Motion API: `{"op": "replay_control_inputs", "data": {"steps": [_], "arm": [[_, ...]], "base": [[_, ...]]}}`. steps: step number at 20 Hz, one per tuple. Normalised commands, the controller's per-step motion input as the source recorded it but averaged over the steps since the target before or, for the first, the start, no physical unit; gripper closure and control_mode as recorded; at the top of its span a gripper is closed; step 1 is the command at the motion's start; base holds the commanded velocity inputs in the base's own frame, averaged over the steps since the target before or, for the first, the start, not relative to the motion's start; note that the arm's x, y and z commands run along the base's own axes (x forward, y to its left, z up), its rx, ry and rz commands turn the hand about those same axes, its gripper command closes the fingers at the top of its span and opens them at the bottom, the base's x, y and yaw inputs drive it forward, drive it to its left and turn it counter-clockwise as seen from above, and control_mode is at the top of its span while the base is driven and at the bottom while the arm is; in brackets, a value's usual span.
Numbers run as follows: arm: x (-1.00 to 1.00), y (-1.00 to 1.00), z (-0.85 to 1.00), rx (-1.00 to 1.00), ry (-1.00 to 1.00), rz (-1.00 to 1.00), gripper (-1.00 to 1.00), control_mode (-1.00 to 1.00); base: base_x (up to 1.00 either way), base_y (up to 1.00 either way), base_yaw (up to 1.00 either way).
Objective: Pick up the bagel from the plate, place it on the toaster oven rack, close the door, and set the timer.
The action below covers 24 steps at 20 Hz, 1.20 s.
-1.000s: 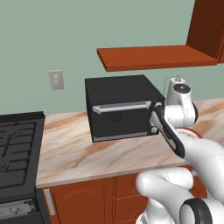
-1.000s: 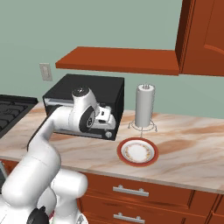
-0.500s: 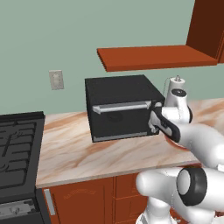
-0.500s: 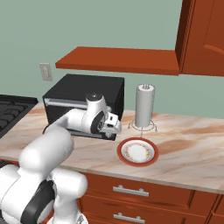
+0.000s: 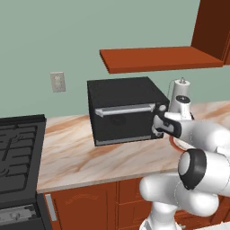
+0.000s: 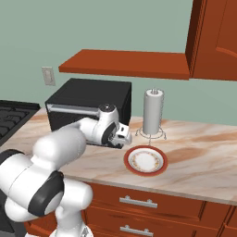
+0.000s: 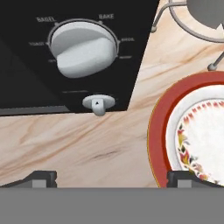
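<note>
while the door (image 5: 123, 123) stands shut on the black toaster oven (image 6: 88, 111) and the plate (image 6: 145, 160) just right of that oven carries no bagel that can be made out, the step in hand looks like the last one, setting the timer. whether the bagel sits inside on the rack cannot be told, since the closed door hides the cavity.

the gripper (image 6: 121, 134) hovers at the oven's lower right corner, between the oven and the plate, jaws spread wide and holding nothing; in the hand view its two dark fingertips (image 7: 40, 178) stand well apart with bare counter (image 7: 87, 144) between them.

on the oven's right-hand panel, the hand view shows a large silver dial (image 7: 83, 50) marked bake and toast, and below it a small silver knob (image 7: 99, 104). which of these is the timer cannot be read.

the next move calls for centring the open jaws on the chosen knob, closing in on the oven face, pinching the knob's ridge and then turning the wrist. the paper-towel roll (image 6: 153, 113) behind the plate is well clear of the oven.
</note>
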Motion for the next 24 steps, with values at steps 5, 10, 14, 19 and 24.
{"op": "replay_control_inputs", "data": {"steps": [5, 10, 14, 19, 24], "arm": [[0.07, 0.00, -0.19, 0.04, -0.03, 0.00, -1.00, -1.00], [0.01, -0.01, -0.11, 0.03, -0.13, 0.00, -1.00, -1.00], [0.08, 0.00, -0.08, 0.00, -0.12, 0.00, -1.00, -1.00], [0.33, -0.07, -0.02, 0.01, 0.00, 0.00, -1.00, -1.00], [0.46, -0.16, -0.08, 0.00, 0.02, 0.00, -1.00, -1.00]], "base": [[0.00, 0.00, 0.00], [0.00, 0.00, 0.00], [0.00, 0.00, 0.00], [0.00, 0.00, 0.00], [0.00, 0.00, 0.00]]}}
